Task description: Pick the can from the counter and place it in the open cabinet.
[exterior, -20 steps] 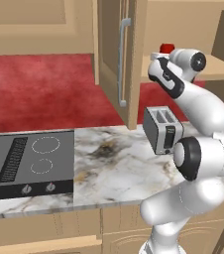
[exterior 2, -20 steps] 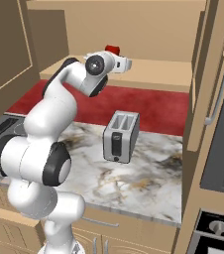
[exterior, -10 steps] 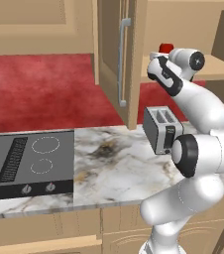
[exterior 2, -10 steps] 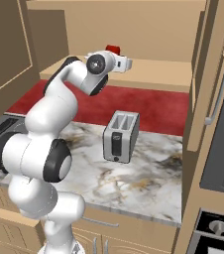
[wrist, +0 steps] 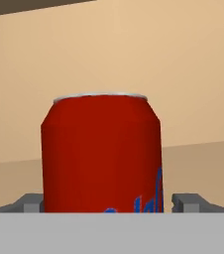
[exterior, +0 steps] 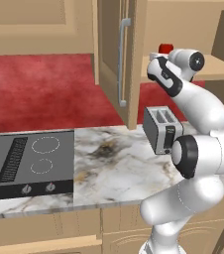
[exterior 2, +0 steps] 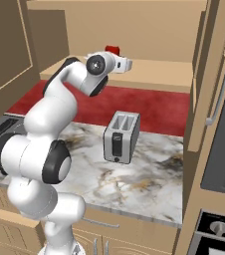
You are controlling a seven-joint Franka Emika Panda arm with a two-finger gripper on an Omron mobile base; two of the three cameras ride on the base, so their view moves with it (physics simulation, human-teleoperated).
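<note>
The red can (wrist: 101, 154) with a silver top stands upright inside the open cabinet, against its tan back wall. In the hand view its base is hidden. My gripper (wrist: 109, 203) is open around it: the left fingertip sits at the can's side and a small gap shows at the right one. From the base cameras, the can (exterior: 165, 48) (exterior 2: 113, 50) peeks out just behind my hand at the level of the cabinet shelf (exterior 2: 159, 72). The counter is out of the hand view.
The cabinet door (exterior: 115, 59) with its long silver handle (exterior: 124, 62) stands open beside my arm. Below the shelf, a silver toaster (exterior 2: 120, 137) sits on a marble top (exterior: 114, 168), and a black cooktop (exterior: 25, 161) lies to the left.
</note>
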